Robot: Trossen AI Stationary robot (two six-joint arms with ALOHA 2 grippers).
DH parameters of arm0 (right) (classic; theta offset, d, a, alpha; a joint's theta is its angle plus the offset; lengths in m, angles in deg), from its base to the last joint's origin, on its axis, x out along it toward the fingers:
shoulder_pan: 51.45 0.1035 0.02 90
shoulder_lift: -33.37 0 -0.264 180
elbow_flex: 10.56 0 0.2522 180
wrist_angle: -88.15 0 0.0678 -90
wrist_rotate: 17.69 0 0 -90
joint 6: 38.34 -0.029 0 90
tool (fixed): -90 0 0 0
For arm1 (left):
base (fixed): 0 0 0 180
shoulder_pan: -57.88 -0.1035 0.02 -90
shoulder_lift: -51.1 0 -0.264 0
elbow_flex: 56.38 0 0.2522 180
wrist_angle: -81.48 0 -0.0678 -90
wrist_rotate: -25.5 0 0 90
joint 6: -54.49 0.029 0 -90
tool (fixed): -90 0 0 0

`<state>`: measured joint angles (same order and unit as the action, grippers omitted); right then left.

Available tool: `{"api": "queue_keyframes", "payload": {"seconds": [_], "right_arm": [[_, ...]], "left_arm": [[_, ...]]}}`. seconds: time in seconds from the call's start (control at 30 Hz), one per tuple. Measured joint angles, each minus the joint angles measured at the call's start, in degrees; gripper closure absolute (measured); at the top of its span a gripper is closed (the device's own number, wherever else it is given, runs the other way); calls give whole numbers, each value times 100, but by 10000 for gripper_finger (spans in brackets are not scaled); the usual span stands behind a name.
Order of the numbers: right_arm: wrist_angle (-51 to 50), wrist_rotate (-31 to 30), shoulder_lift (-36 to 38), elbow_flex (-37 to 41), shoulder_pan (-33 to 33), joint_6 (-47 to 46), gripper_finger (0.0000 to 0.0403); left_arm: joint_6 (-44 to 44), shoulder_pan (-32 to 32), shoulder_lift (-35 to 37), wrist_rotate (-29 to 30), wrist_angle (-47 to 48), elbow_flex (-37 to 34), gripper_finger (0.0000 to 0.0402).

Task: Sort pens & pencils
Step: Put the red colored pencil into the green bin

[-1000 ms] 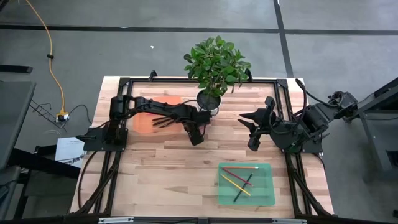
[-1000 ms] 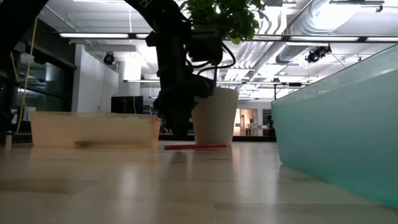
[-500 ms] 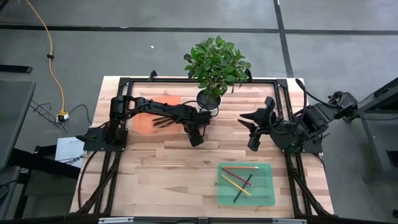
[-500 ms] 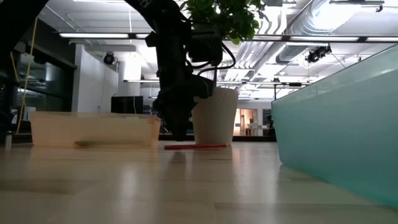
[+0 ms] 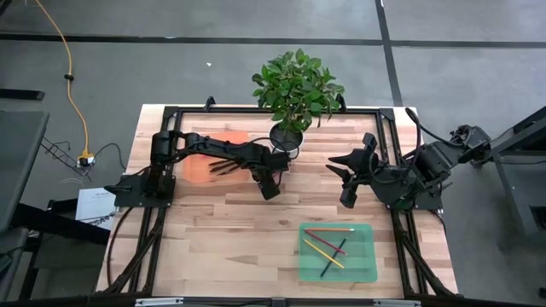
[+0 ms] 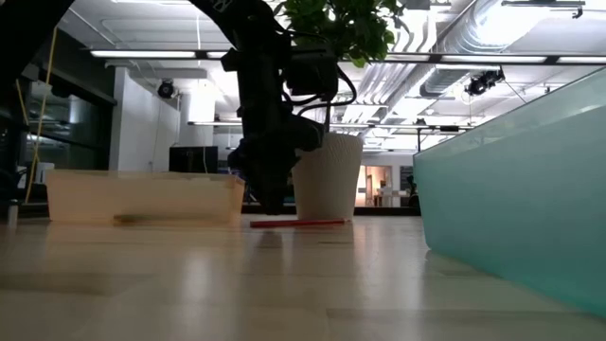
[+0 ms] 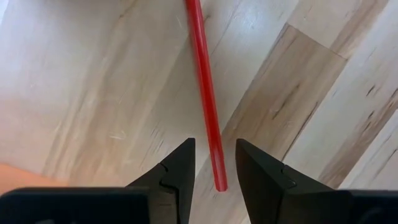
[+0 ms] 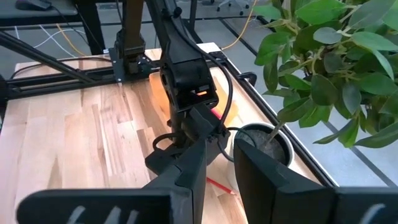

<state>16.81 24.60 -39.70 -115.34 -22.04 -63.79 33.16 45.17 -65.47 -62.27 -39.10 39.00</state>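
A red pencil (image 7: 204,93) lies flat on the wooden table beside the white plant pot (image 6: 327,180). My left gripper (image 7: 214,163) hangs over it, open, pointing down, with one finger on each side of the pencil's near end (image 7: 218,182) and a gap to each. From above, the left gripper (image 5: 270,188) sits just in front of the pot. The green tray (image 5: 337,252) holds red, yellow and dark pencils (image 5: 328,249). The orange tray (image 5: 207,165) holds dark pens (image 5: 223,165). My right gripper (image 5: 345,181) waits open at the right side.
The potted plant (image 5: 294,89) stands at the far middle of the table, close behind the left gripper. In the low view the green tray's wall (image 6: 511,189) rises on the right and the orange tray (image 6: 142,196) sits on the left. Bare wood lies between the trays.
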Motion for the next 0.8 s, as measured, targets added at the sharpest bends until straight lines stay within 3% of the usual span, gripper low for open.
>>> {"api": "queue_keyframes", "payload": {"seconds": [0.8], "right_arm": [[46,77,0,0,0,-18,329]], "left_arm": [[74,127,-219,-95,387,13,300]]}}
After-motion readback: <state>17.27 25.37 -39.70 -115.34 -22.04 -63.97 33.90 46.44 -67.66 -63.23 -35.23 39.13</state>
